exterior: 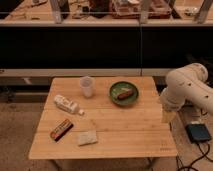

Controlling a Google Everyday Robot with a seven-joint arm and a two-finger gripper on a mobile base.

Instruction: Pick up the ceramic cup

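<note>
The ceramic cup [87, 86] is pale and stands upright near the far edge of the wooden table [125, 131], left of centre. My white arm [186, 91] hangs at the table's right edge. The gripper [168, 116] points down beside that edge, far to the right of the cup and holding nothing that I can see.
A green bowl [124, 93] with a brown item in it sits just right of the cup. A white bottle [66, 104] lies on its side to the cup's front left. A snack bar [61, 129] and a pale packet [87, 137] lie near the front. A dark device [198, 133] sits on the floor at right.
</note>
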